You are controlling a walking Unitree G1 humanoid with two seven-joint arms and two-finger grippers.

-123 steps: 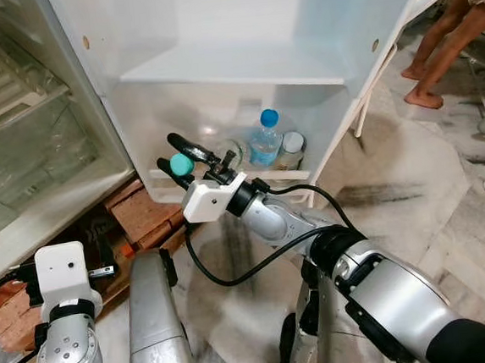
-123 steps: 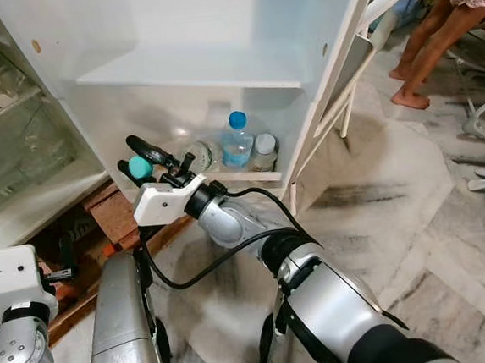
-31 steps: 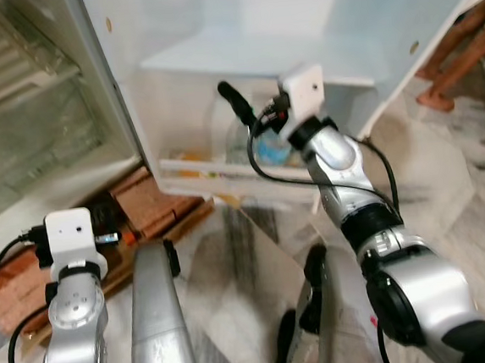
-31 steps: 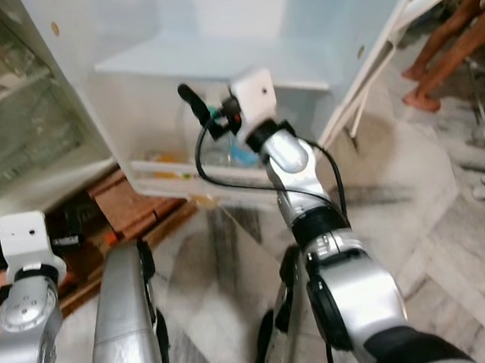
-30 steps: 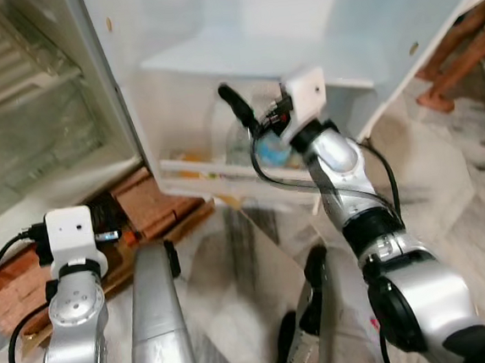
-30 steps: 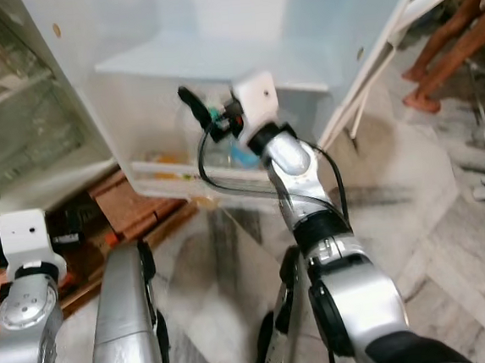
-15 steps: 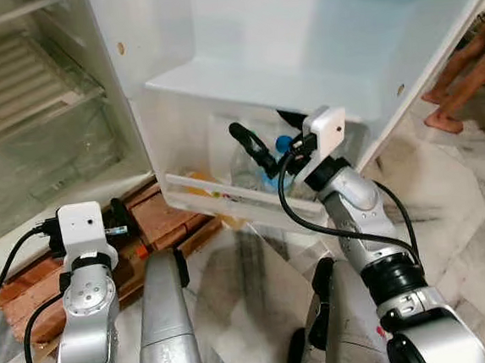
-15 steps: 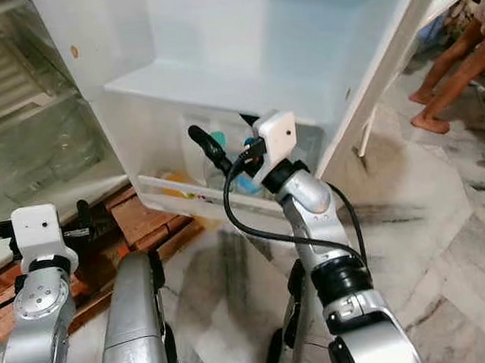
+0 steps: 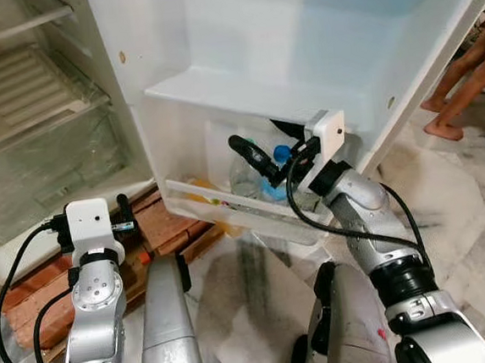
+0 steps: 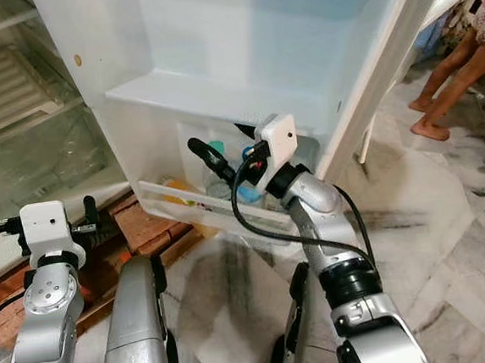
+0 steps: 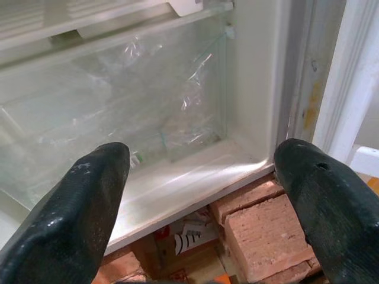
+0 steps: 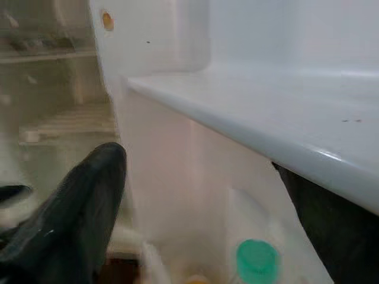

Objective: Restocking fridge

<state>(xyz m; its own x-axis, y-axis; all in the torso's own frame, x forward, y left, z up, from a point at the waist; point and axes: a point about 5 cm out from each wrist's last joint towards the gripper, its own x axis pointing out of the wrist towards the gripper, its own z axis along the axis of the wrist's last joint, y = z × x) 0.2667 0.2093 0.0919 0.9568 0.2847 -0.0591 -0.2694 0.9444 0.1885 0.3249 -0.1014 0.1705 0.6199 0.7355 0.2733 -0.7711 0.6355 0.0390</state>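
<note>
Bottles (image 9: 250, 174), clear with blue and teal caps, fill the door rack (image 9: 228, 206); both jaws gape empty.

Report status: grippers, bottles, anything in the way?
Right gripper open, empty, at the door's bottom rack. Left gripper open, idle by bricks. Green-capped bottle racked beside blue-capped bottle. Shelf overhangs.

Fridge door (image 10: 238, 29) open, right gripper (image 10: 223, 153) reaching into its bottom door shelf (image 10: 202, 209), under the upper shelf (image 10: 192, 88). Jaws spread, one finger (image 10: 209, 159) in front of a teal-capped bottle (image 10: 217, 150). Blue-capped bottle (image 10: 250, 185) just beside. Left gripper (image 10: 88, 216) low near bricks (image 10: 148, 224), apart from fridge. Person's legs (image 10: 449, 70) at far right on marble floor (image 10: 432, 207).
</note>
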